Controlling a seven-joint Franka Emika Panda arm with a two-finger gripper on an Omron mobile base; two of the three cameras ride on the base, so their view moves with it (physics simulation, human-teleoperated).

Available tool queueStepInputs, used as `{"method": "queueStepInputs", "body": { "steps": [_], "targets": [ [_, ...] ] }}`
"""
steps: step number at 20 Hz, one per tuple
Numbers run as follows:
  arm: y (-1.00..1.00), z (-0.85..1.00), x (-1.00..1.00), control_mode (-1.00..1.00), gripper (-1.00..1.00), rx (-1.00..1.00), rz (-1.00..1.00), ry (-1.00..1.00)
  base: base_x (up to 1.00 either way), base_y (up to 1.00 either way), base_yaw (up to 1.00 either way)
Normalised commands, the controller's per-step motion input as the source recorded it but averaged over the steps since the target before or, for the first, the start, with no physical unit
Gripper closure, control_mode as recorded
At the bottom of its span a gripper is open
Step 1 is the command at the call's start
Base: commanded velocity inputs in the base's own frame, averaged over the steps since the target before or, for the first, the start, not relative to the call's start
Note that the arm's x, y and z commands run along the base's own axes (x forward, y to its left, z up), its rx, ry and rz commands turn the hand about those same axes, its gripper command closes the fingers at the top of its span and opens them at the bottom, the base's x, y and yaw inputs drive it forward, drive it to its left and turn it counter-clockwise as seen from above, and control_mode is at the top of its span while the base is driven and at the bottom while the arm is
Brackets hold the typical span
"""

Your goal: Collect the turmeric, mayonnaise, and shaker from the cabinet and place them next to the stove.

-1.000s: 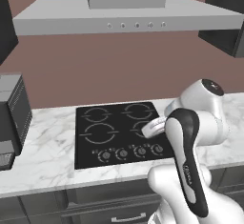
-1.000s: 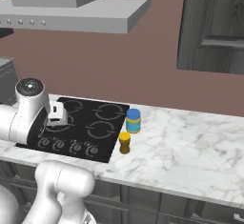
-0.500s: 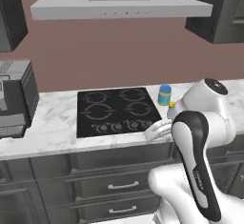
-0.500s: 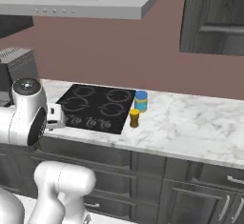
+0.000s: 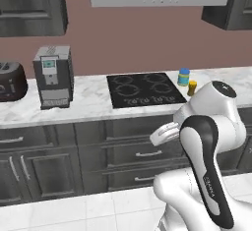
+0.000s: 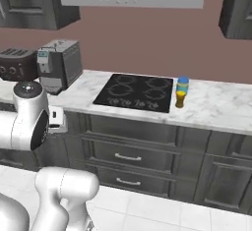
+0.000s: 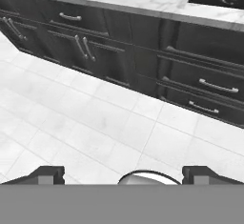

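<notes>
Hand view: tool wide open, empty | coffee machine left of stove

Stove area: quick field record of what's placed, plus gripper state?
stove: black cooktop set in the marble counter
mayonnaise: upright on the counter, just right of the stove
turmeric: upright, in front of the mayonnaise, close beside it
shaker: not placed by the stove yet
coffee machine: on the counter, left of the stove
gripper: open, empty, facing floor and lower drawers
</notes>
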Motion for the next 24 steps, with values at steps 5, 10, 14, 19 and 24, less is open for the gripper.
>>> {"method": "queueStepInputs", "body": {
  "steps": [5, 10, 14, 19, 24],
  "targets": [
    [0.0, 0.0, 0.0, 1.0, -1.0, 0.0, 0.0, 0.0, -0.68, 1.0, 0.0],
    [0.0, 0.0, 0.0, 1.0, -1.0, 0.0, 0.0, 0.0, -0.57, 1.0, -0.02],
    [0.0, 0.0, 0.0, 1.0, -1.0, 0.0, 0.0, 0.0, -0.42, 1.0, -0.04],
    [0.0, 0.0, 0.0, 1.0, -1.0, 0.0, 0.0, 0.0, -0.22, 1.0, -0.08],
    [0.0, 0.0, 0.0, 1.0, -1.0, 0.0, 0.0, 0.0, -0.04, 1.0, -0.12]
  ]
}}
